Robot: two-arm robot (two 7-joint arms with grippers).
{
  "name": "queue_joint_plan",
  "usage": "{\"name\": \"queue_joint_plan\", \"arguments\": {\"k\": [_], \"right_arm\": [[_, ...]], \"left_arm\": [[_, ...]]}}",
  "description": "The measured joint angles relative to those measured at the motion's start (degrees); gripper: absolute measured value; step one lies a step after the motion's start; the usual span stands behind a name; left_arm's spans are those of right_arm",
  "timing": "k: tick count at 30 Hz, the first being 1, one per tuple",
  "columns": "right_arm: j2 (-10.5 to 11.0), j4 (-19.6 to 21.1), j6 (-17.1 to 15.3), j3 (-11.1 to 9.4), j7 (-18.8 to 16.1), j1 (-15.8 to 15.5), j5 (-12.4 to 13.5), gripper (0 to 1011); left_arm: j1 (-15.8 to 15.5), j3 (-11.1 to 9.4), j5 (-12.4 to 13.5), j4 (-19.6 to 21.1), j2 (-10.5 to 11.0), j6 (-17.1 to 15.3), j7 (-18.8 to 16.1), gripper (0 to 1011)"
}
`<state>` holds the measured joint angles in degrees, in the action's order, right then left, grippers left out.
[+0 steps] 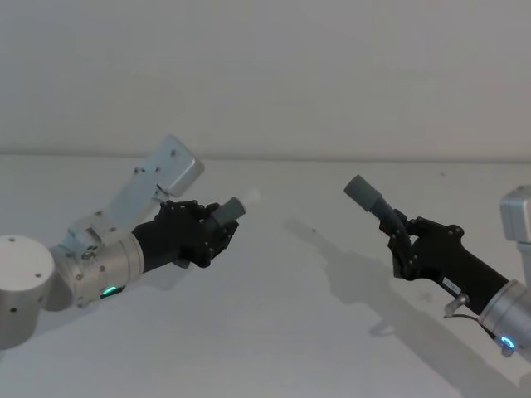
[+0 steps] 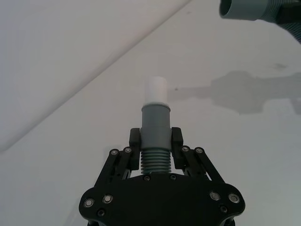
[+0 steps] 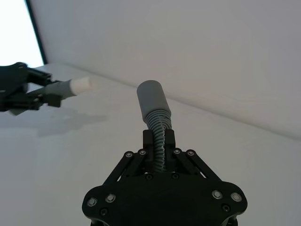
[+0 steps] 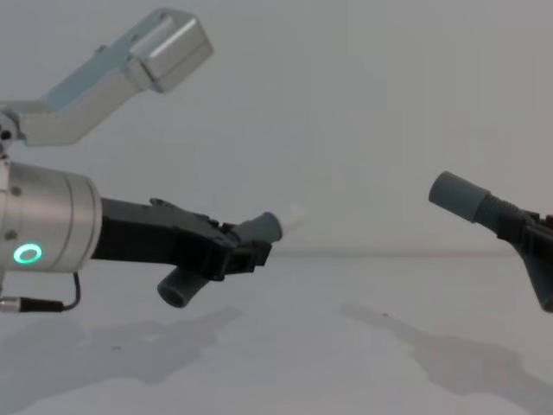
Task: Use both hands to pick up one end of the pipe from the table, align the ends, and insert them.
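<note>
In the head view the left gripper (image 1: pixel 217 225) is sitting at about 9 o'clock of the scene. Its fingers are clamping the short pipe piece (image 1: pixel 228 210) on the rear of the grey cuff (image 2: pixel 155 117), just ahead of the ribs. The white tip (image 1: pixel 251 197) is sticking out past this cuff and is pointing toward 2 o'clock. In the chest view the plain ribbed end (image 4: pixel 177 290) of the same piece is hanging out under the gripper toward 7 o'clock.

The right gripper (image 1: pixel 398 228) is sitting at about 3 o'clock. Its fingers are pressing on the ribs of the long pipe piece (image 1: pixel 383 211), and the socket cuff (image 1: pixel 362 192) is pointing toward 10 o'clock.

Both pieces are hanging in the air above the table (image 1: pixel 274 332), which is carrying their shadows. The socket cuff is lying at 3 o'clock from the white tip, and the two ends are well apart, not touching.
</note>
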<state>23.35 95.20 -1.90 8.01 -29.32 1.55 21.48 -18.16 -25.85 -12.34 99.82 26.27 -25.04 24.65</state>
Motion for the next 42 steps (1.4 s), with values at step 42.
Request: {"name": "queue_joint_plan", "arguments": {"k": [42], "right_arm": [[8.1,-12.57,32.64,5.24,-28.52,6.38,-0.47,116]], "left_arm": [[-8.45,-2.85,-9.6,-5.36,7.46,1.19,22.26,371]]}}
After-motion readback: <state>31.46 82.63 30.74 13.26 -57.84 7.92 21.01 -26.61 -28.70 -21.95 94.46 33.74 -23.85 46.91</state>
